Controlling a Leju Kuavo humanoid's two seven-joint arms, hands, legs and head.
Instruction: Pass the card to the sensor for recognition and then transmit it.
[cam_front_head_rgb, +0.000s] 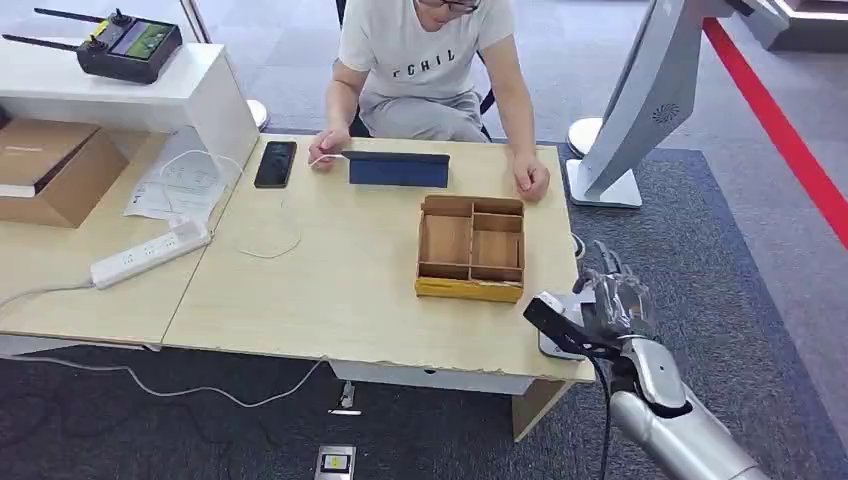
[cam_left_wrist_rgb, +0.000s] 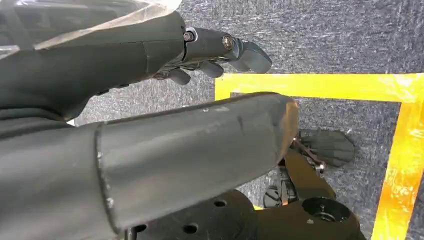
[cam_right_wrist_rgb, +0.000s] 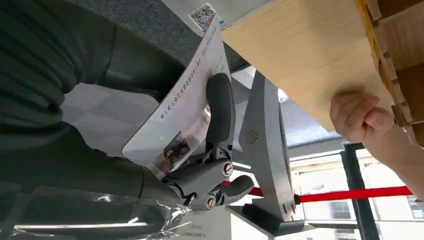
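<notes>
While a person (cam_front_head_rgb: 425, 60) sits at the far side of the wooden table (cam_front_head_rgb: 330, 290), one black remote with two antennas (cam_front_head_rgb: 120, 42) rests on the white shelf at the far left, with one brown cardboard box (cam_front_head_rgb: 45, 170) below it and one white power strip (cam_front_head_rgb: 150, 254) lying nearer the front. Further along the table lie one black phone (cam_front_head_rgb: 275, 163), one dark blue tablet (cam_front_head_rgb: 398, 169) just beside the person's hand, and one wooden tray with compartments (cam_front_head_rgb: 471, 248). Past the table's right corner, the right hand (cam_front_head_rgb: 612, 300) is raised over the carpet, and in the right wrist view its thumb and fingers (cam_right_wrist_rgb: 220, 107) pinch a white card (cam_right_wrist_rgb: 182, 105). That card is glossy, with a row of black digits printed along one edge and a small picture near its lower end, and it stands tilted between thumb and fingers, clear of the table. One grey slanted stand (cam_front_head_rgb: 640, 100) rises on the floor at the right. In the left wrist view the left hand (cam_left_wrist_rgb: 210, 52) hangs over grey carpet and yellow floor tape (cam_left_wrist_rgb: 400, 145), fingers loosely curled in and holding nothing.
</notes>
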